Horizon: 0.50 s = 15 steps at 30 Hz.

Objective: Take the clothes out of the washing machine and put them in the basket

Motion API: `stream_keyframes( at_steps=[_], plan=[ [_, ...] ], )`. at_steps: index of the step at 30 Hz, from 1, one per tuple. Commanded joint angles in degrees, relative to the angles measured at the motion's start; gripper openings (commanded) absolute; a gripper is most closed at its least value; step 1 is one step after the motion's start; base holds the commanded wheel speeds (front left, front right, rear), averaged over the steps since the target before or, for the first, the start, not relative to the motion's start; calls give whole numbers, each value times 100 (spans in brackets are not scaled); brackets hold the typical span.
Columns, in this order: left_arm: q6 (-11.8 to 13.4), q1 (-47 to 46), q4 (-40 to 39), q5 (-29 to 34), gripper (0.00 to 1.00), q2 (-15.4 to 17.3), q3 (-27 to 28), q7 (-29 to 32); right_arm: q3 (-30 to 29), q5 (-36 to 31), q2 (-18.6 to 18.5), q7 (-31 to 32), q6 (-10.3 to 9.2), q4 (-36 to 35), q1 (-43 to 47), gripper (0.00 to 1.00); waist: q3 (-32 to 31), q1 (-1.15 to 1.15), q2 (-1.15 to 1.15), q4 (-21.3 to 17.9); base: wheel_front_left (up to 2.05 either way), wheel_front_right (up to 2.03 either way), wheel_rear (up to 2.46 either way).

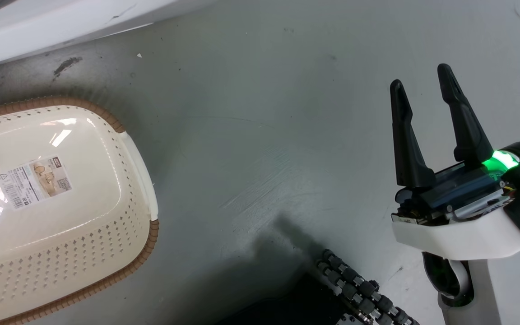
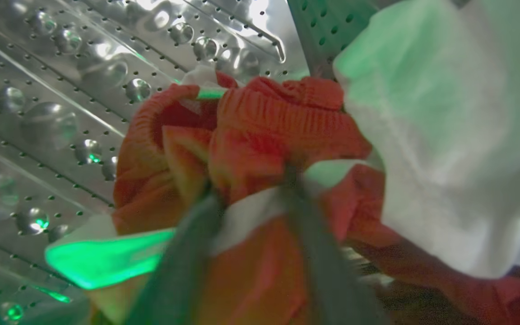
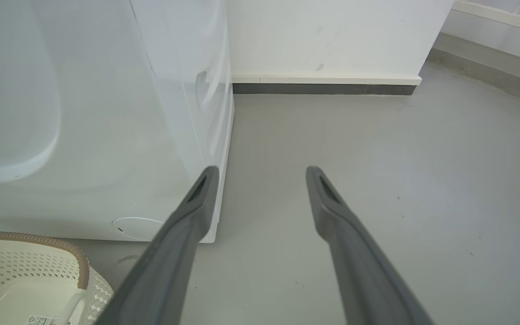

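So here the left gripper (image 2: pixel 251 187) is deep inside the washing machine (image 3: pixel 106 135), and its fingers (image 2: pixel 188 253) are dug into the clothes (image 2: pixel 260 131), with a wad of red fabric and a white stripe bunched between them. That looks like a pinch still closing to me, though the fingers are blurry this close up. The clothes sit in a heap against the perforated drum (image 2: pixel 61 113), with a big white panel (image 2: pixel 431 135) flopped over one side, so none of the load is out yet. The basket (image 1: pixel 139 155) waits on the floor (image 1: pixel 264 135) right by the machine's front, empty apart from its label sticker (image 1: pixel 34 180), which makes sense as a short drop zone. The right gripper (image 1: pixel 421 76) hangs over bare floor with its fingers spread wide and nothing in them, probably just parked out of the way. My guess is the next bit is pulling the bundle back through the porthole without the loose white part snagging.
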Motion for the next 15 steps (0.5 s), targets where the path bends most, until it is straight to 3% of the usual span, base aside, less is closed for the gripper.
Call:
stream_keyframes(
  at_steps=[1, 8, 15],
  plan=[
    [-4, 44, 87, -41, 0, 0, -96, 8, -13, 57, 13, -14, -6, -36, 2, 100, 4, -1, 0, 3, 0, 0, 0],
    [-2, -265, 225, 9, 0, 18, -76, -659, 14, 51, 13, -14, -5, 3, -140, 100, -1, -1, 0, 1, 0, 0, 0],
    [153, -153, 578, 50, 0, -319, -67, -1772, -181, -118, 13, -14, -6, 80, -203, 100, -283, -1, 0, 246, 0, 0, 0]
  ],
)
